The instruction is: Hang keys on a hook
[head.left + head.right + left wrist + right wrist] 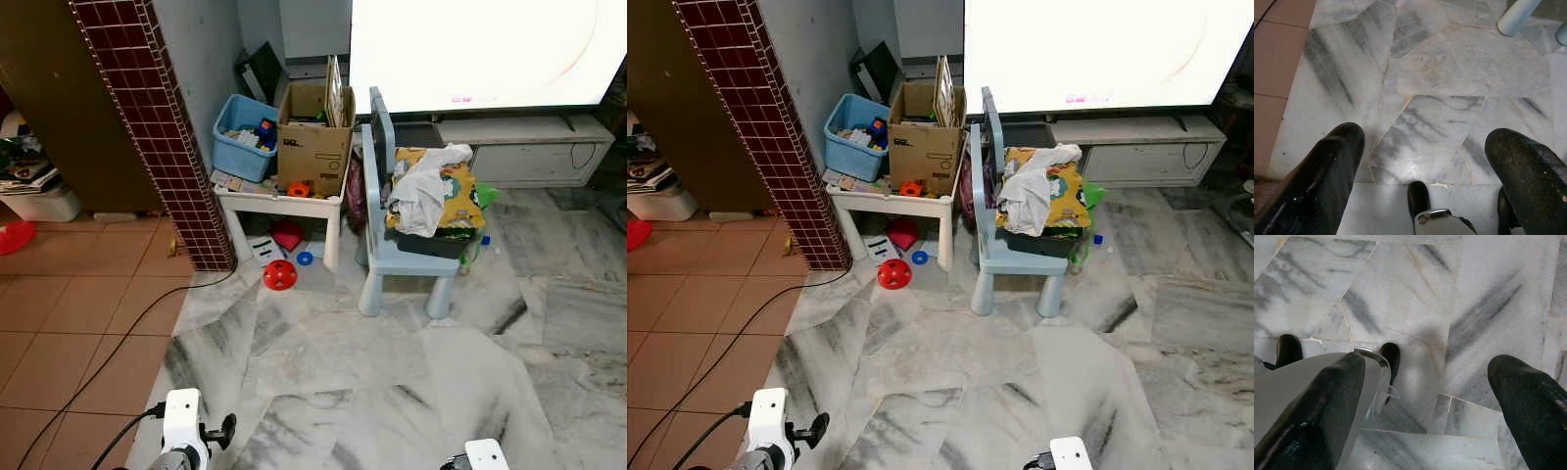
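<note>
Both tools hang low over the marble floor [411, 372], spread wide and empty — left tool [1425, 166], right tool [1425, 396]. Keys and hook (wherever they are) aren't anywhere I can see near the blue chair [402, 245], so neither arm is nearer.

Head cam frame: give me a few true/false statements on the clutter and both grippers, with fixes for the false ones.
1. A cardboard box stands on the white table. True.
2. The blue bin sits on the chair. False: it is on the table, beside the box.
3. The left gripper holds keys. False: its fingers are apart over bare marble floor, holding nothing.
4. A red toy lies on the floor by the table. True.
5. The right gripper is shut. False: its fingers stand wide apart.
6. White cloth is piled on the chair. True.
</note>
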### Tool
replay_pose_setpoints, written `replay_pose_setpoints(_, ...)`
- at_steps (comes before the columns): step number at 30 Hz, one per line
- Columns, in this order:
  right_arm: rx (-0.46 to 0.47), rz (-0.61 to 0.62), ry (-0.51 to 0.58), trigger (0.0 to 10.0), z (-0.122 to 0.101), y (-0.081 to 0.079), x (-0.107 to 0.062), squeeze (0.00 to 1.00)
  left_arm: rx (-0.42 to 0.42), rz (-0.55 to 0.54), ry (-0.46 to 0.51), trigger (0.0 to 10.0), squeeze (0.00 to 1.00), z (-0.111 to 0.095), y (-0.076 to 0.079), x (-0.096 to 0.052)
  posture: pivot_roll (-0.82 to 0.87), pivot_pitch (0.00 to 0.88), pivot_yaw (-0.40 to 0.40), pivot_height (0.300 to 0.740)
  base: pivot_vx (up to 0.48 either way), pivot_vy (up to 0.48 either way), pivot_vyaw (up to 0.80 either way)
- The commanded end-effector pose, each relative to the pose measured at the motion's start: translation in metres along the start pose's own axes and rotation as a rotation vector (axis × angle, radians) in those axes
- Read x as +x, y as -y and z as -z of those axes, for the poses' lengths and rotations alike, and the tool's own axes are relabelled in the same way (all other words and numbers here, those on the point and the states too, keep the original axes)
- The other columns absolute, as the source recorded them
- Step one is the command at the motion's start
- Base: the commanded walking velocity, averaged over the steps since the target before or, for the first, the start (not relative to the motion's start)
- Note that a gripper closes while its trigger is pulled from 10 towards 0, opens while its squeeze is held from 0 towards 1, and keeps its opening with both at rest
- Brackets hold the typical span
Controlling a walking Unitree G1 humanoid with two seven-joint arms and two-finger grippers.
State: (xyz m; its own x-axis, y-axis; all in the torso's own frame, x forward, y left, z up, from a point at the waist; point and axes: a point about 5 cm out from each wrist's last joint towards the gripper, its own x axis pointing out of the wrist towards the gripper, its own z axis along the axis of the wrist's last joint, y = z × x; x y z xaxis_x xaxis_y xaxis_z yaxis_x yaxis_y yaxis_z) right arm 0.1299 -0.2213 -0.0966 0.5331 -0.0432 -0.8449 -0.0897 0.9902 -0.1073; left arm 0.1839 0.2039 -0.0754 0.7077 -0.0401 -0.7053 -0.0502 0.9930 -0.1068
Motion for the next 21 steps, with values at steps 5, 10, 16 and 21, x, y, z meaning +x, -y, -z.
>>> replay_pose_setpoints(5, 0.102, 0.023, 0.067, 10.0, -0.034, -0.005, 0.009, 0.0, 0.1, -0.02, -0.102, 10.0, 0.0, 0.007, 0.021, 0.006, -0.08, 0.0, 0.045, 0.74, 0.0, 0.0, 0.0)
replay_pose_setpoints(10, 0.093, 0.019, 0.014, 10.0, -0.022, -0.009, 0.008, 0.0, 0.11, -0.026, -0.145, 10.0, 0.0, 0.02, 0.021, 0.002, -0.09, 0.0, 0.044, 0.74, 0.0, 0.0, 0.0)
replay_pose_setpoints(16, 0.085, 0.018, -0.02, 10.0, -0.013, -0.01, 0.006, 0.0, 0.103, -0.027, -0.181, 10.0, 0.0, 0.03, 0.021, -0.002, -0.09, 0.0, 0.04, 0.74, 0.0, 0.0, 0.0)
replay_pose_setpoints(21, 0.086, 0.017, -0.027, 10.0, -0.01, -0.01, 0.006, 0.0, 0.108, -0.025, -0.195, 10.0, 0.0, 0.033, 0.02, -0.003, -0.09, 0.0, 0.04, 0.74, 0.0, 0.0, 0.0)
